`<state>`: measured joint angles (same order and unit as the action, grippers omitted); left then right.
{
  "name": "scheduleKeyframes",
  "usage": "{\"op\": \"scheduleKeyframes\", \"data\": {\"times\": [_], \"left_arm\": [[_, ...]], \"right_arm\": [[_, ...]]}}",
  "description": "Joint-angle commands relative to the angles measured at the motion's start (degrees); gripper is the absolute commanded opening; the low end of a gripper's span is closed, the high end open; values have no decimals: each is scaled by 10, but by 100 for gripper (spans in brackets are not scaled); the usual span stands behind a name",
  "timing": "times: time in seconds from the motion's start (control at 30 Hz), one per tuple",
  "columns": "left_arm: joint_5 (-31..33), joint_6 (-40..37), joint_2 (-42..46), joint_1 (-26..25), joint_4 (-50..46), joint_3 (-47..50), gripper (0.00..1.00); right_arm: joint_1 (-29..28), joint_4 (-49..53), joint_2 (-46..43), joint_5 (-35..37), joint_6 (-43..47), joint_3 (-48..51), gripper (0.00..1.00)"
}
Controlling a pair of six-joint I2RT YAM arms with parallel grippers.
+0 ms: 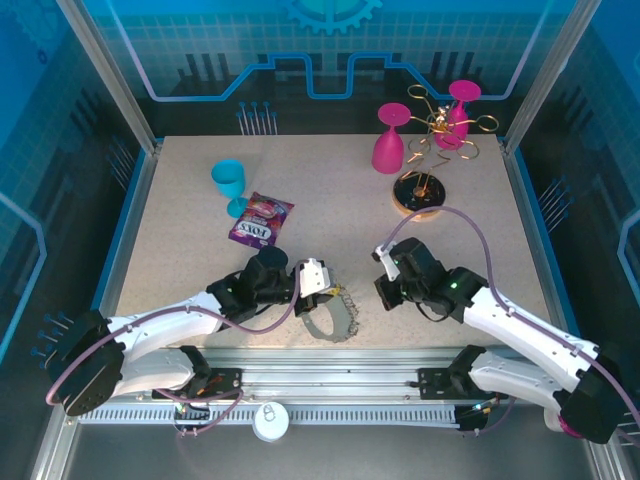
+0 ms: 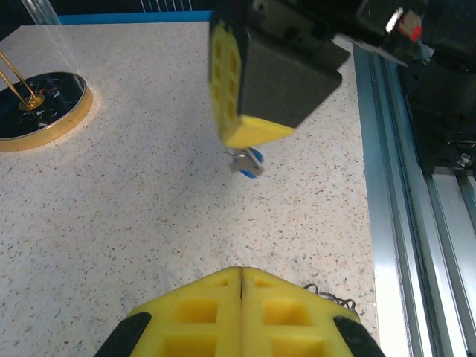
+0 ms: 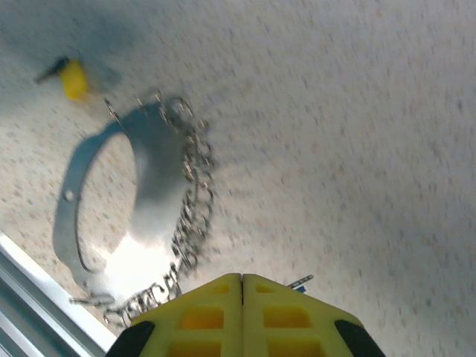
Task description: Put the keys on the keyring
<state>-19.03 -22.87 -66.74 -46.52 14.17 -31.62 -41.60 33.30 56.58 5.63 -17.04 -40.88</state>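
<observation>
The keyring (image 1: 338, 322), a silvery loop fringed with chain links, lies on the table near the front edge. It is also seen in the right wrist view (image 3: 141, 201), and a few of its links (image 2: 331, 296) peek out beside my left fingers. My left gripper (image 1: 322, 290) is shut with nothing visible between its fingers (image 2: 242, 271), right at the keyring's far-left side. To the right of the keyring, my right gripper (image 1: 382, 294) is shut (image 3: 242, 277) on the blue key (image 2: 248, 163), which hangs under its tip; the blade shows (image 3: 301, 282). The yellow key (image 3: 72, 78) lies beyond the ring.
A gold wire rack on a round base (image 1: 418, 193) stands at the back right with two pink glasses (image 1: 390, 140) by it. A teal cup (image 1: 228, 183) and a snack packet (image 1: 260, 220) lie mid-left. The aluminium rail (image 2: 387, 186) runs along the near edge.
</observation>
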Motion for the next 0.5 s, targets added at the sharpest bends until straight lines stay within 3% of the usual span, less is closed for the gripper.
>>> {"op": "scheduleKeyframes", "data": {"times": [0.0, 0.23, 0.4, 0.47], "left_arm": [[6, -5, -9, -4, 21, 8, 0], [27, 5, -11, -3, 32, 9, 0], [41, 7, -7, -4, 33, 9, 13], [45, 8, -6, -3, 32, 8, 18]], "right_arm": [[7, 61, -1, 3, -65, 25, 0], [13, 32, 55, -26, -100, 64, 0], [17, 3, 114, -55, -104, 70, 1], [18, -4, 127, -58, -103, 67, 13]]}}
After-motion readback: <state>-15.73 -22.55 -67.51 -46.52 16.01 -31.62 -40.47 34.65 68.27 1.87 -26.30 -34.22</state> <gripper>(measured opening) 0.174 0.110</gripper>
